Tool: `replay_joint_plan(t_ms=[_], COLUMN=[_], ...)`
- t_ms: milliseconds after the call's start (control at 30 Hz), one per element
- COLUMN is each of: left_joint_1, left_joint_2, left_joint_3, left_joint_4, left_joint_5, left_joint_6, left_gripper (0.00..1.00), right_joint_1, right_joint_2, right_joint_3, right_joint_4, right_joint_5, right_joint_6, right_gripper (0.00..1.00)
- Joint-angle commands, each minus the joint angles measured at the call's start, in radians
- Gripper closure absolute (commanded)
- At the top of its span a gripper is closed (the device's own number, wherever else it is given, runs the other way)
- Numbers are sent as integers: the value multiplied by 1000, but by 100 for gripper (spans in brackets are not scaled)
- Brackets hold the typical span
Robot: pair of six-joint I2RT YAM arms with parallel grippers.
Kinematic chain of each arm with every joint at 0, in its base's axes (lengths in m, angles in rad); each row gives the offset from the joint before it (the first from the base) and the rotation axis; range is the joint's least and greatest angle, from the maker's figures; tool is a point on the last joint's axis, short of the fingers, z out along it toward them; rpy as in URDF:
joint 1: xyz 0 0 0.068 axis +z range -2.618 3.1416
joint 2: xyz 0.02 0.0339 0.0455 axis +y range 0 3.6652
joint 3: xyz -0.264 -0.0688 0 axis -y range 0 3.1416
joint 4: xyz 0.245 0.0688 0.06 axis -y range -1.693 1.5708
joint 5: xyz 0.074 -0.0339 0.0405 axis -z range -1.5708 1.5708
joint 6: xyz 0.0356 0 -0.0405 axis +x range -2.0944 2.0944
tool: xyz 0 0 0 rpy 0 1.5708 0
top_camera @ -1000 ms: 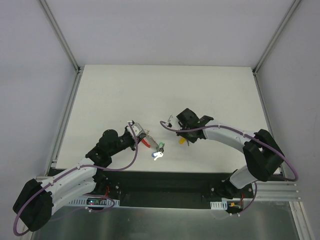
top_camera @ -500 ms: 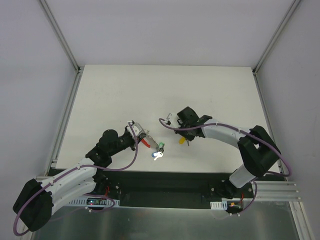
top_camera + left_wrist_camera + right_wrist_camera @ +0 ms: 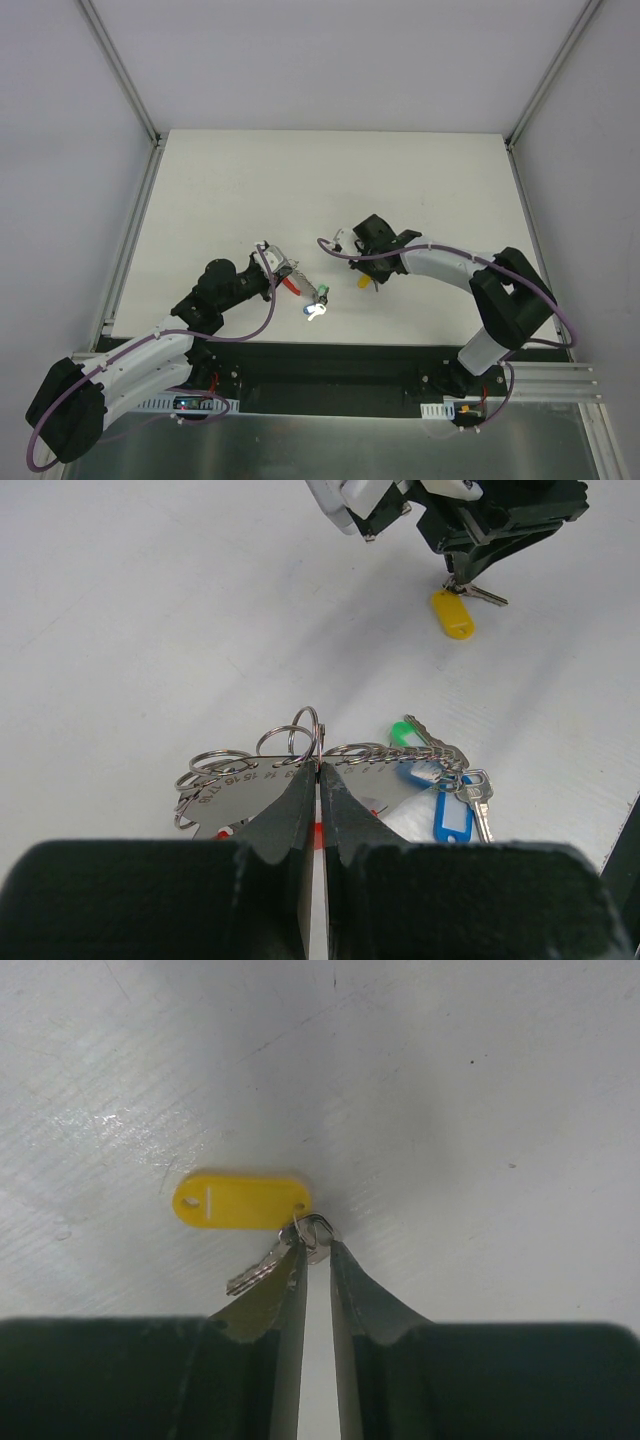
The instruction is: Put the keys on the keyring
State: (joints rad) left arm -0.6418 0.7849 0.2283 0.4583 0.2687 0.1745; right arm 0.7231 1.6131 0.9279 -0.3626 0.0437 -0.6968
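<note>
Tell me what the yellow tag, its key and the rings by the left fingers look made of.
Yellow tag: probably plastic, smooth, opaque, softly glossy. Key: silvery metal with bright glints. Rings: thin steel-like wire, polished and reflective; exact alloy unclear.

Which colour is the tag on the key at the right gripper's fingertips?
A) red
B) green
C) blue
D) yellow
D: the right wrist view shows the yellow-tagged key with its small ring between the tips of the right gripper.
</note>
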Motion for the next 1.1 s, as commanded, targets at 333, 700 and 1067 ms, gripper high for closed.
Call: replay_joint_plan(t_ms=[333, 700, 1067], left_joint_1=[-6, -6, -6], left_joint_2=[-6, -3, 7], left_joint_3=[-1, 2, 5], left_joint_4=[45, 43, 40], left_joint_5=[17, 24, 32], left_joint_6=[-1, -1, -1], left_gripper=[100, 100, 100], right_joint_1=[-10, -10, -7], right_joint_2=[24, 24, 37], right_joint_3=[48, 52, 65], right_joint_4=[2, 1, -21], right_joint_5=[-33, -66, -77], right_joint_6=[-15, -18, -24], right_gripper=[85, 85, 88])
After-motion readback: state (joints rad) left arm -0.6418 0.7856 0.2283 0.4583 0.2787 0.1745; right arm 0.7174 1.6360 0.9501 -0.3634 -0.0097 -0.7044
